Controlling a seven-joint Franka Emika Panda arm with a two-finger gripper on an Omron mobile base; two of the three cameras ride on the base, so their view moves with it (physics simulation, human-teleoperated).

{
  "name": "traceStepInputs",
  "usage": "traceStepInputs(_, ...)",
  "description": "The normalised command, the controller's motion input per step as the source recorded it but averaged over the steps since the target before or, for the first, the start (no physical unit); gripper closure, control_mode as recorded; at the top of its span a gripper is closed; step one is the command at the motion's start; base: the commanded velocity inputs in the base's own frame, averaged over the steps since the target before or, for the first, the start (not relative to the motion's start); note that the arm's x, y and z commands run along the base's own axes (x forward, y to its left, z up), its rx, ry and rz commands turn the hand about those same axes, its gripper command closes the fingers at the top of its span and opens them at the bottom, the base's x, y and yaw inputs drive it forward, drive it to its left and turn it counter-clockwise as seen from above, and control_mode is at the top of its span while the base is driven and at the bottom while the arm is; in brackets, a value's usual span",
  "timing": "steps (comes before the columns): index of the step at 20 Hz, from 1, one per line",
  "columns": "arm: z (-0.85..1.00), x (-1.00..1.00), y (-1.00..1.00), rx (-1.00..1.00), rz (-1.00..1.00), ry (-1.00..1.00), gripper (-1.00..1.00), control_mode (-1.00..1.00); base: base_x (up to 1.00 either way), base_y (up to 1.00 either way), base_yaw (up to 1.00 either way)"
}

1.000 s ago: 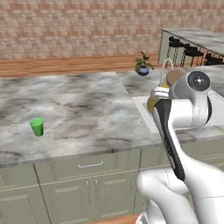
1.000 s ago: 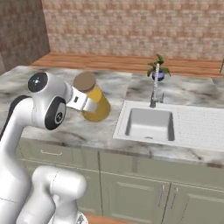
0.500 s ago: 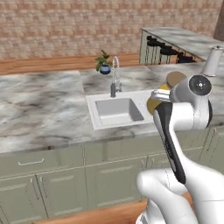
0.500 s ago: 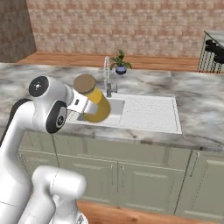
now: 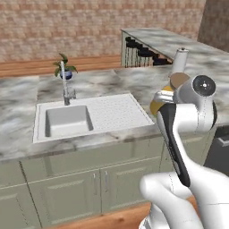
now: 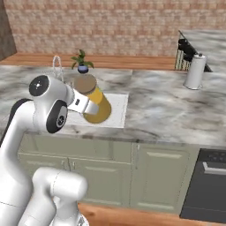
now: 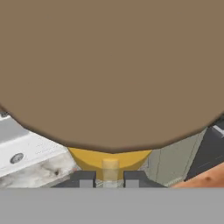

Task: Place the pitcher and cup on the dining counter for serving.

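Centrally, the yellow-orange tapered pitcher [image 6: 95,103] with its tan top hangs tilted in my pincer [image 7: 110,178], which is clenched on a small tab at its side; the dark fingertips [image 7: 84,178] flank that tab. The pitcher sits above the front edge of the grey-white marbled worktop [image 6: 167,110], beside the white sink [image 5: 67,120] and its drainboard. Farther back stand a small potted plant [image 6: 81,62] and a white paper towel roll on its holder. Beyond, the dining counter [image 5: 170,42] carries black bar stools [image 5: 138,51] beneath its overhang.

Brick wall [image 5: 67,22], marbled sink counter [image 6: 167,110], grey-green cabinets [image 5: 89,183].
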Motion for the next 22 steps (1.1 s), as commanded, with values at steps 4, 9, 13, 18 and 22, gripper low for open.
traceStepInputs(4,0.0,0.0,0.0,0.0,0.0,0.0,1.0,1.0,0.0,-1.0,-0.12)
traceStepInputs(9,0.0,0.0,0.0,0.0,0.0,0.0,1.0,1.0,0.0,-1.0,-0.11)
traceStepInputs(13,0.0,0.0,0.0,0.0,0.0,0.0,1.0,1.0,0.0,-1.0,-0.11)
traceStepInputs(18,0.0,0.0,0.0,0.0,0.0,0.0,1.0,1.0,-0.07,-1.0,-0.13)
traceStepInputs(22,0.0,0.0,0.0,0.0,0.0,0.0,1.0,1.0,-0.03,-1.0,-0.12)
